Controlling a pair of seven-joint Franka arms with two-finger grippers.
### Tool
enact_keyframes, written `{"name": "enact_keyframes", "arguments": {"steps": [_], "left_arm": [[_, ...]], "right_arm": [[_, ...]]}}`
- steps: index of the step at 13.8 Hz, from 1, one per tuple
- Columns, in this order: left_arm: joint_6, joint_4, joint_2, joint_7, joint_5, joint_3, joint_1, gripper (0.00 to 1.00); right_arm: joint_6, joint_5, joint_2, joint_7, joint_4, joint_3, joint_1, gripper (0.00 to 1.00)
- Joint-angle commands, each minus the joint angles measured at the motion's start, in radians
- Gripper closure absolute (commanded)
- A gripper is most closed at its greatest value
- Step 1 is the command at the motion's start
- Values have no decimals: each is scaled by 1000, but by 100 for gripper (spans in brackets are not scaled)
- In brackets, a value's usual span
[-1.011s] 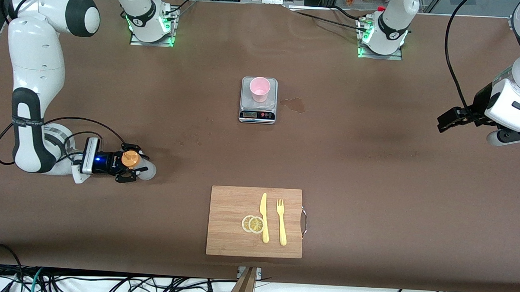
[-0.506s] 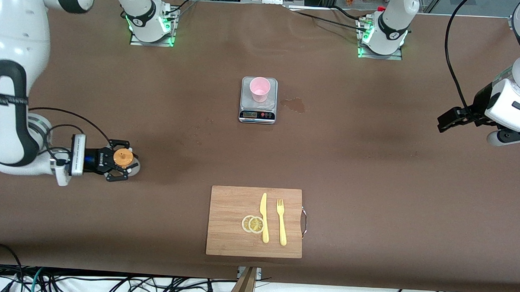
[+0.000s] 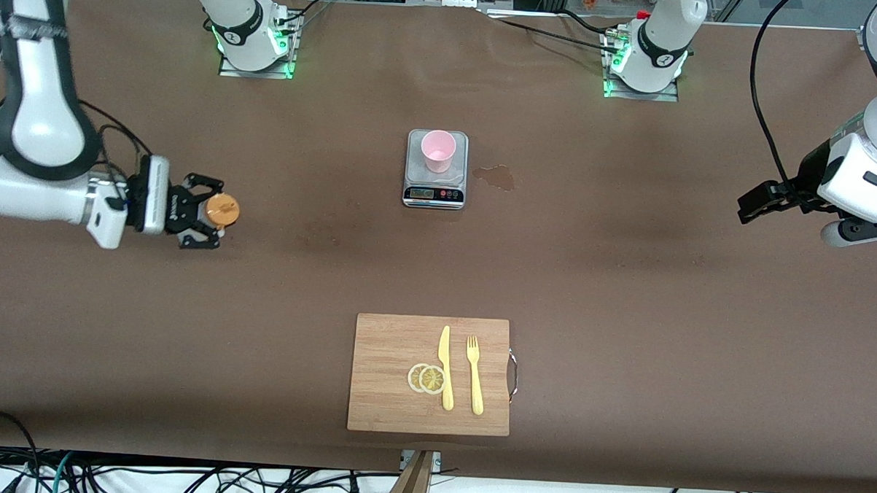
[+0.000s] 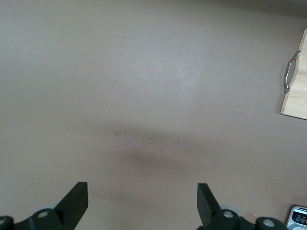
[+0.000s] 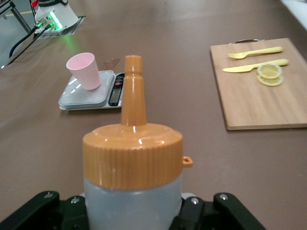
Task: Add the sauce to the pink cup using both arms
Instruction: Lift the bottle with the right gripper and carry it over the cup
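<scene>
One sauce bottle (image 3: 222, 210), clamped at a tilt in the right gripper (image 3: 204, 220) above the table's right-arm end. One pink cup (image 3: 438, 150) on the scale (image 3: 434, 194), a spill (image 3: 495, 177) beside it. One board (image 3: 375, 390): knife (image 3: 445, 367), fork (image 3: 474, 375), two lemon slices (image 3: 426, 378). Left gripper (image 3: 757, 203) waits, fingers apart.

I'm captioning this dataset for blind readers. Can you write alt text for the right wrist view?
The right gripper holds a whitish sauce bottle with an orange nozzle cap; on the brown table stand a pink cup on a grey kitchen scale and a wooden cutting board with cutlery and lemon slices.
</scene>
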Motion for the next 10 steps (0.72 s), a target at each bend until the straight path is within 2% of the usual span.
{"name": "enact_keyframes", "arguments": {"steps": [1,3,5,10], "left_arm": [[-22,30,14,-3,8,0,-1,0],[-24,30,16,-3,8,0,0,0],[-25,28,16,-3,10,2,0,0],[-54,30,16,-3,10,0,-1,0]], "right_arm": [[105,-68,-99,67,-137,-1,86,100],[142,-171,-126,214,-145,1,172,100],[147,-263,-132,387,-142,28,244,100],[160,-427,-130,705,-139,99,367,100]]}}
